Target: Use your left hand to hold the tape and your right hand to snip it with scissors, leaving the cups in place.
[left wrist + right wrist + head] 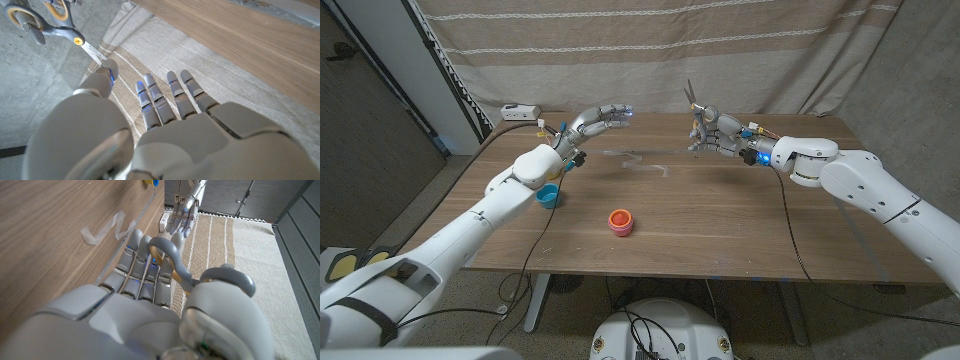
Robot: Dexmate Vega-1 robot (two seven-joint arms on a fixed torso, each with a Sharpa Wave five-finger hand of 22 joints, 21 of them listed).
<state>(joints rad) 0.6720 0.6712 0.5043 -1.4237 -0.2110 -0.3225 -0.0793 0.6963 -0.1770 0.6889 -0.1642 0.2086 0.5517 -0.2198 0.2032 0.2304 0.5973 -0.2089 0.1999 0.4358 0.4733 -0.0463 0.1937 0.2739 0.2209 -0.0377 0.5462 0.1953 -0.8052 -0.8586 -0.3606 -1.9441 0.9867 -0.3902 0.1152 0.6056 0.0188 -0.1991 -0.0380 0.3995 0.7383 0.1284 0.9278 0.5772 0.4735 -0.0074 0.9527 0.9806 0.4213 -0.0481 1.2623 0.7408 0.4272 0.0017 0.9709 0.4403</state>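
Left hand (603,118) open, holds nothing | right hand (712,135) holds scissors (693,100) | tape (638,160) lies on table, between both hands | risk: I may cut air, tape not held.

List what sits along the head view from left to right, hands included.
Blue cup → left hand → pink cup → clear tape strip → scissors, gripped by the right hand.

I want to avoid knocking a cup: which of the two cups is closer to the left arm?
The blue cup, which sits right beside the left forearm. The red cup stands apart, nearer the table's middle.
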